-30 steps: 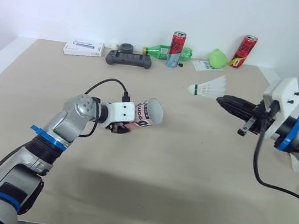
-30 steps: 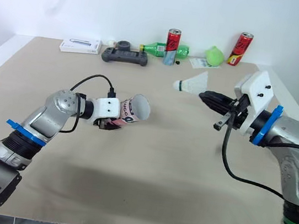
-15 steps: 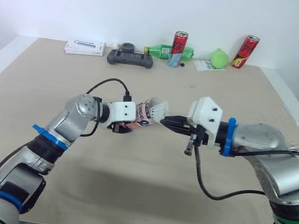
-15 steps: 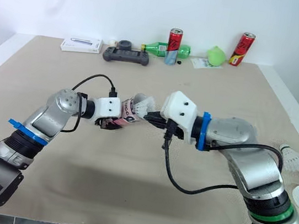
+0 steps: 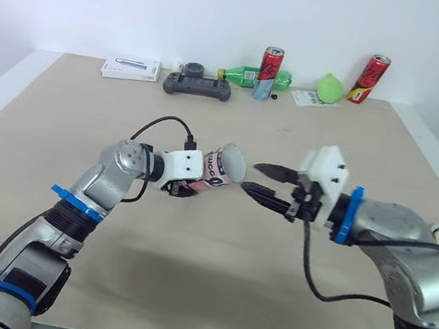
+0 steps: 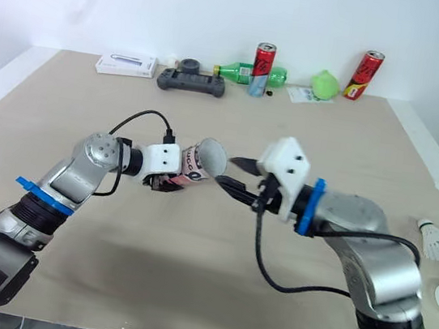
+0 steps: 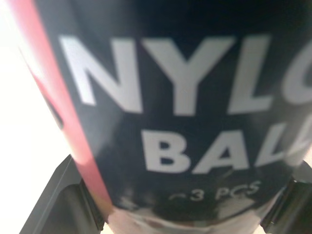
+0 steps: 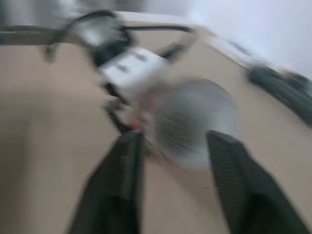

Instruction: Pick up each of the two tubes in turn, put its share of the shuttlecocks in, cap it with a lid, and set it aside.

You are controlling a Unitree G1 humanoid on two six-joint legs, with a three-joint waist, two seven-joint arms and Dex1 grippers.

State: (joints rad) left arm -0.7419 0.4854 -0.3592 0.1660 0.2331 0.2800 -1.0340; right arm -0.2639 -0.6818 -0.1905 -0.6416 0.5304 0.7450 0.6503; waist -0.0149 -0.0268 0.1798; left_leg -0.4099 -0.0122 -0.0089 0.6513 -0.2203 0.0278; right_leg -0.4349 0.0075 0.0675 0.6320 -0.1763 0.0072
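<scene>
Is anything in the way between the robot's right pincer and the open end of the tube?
Nothing visible is. The open right pincer sits just off the mouth of the tube, with only a bare gap between them.

Right tool point(image 8: 175, 139): its two dark fingers point(image 8: 122, 180) stand spread wide apart. Tube point(image 8: 195, 122): the open round mouth faces the camera, just beyond the fingertips and in line with the gap between them; contact with either finger cannot be determined. A white wrist housing point(image 8: 130, 72) sits at the tube's far end, with a black cable point(image 8: 146, 28) looping behind it. Tan table point(image 8: 44, 146) beneath. A dark, blurred object point(image 8: 275, 83) lies farther back, unidentifiable.
</scene>
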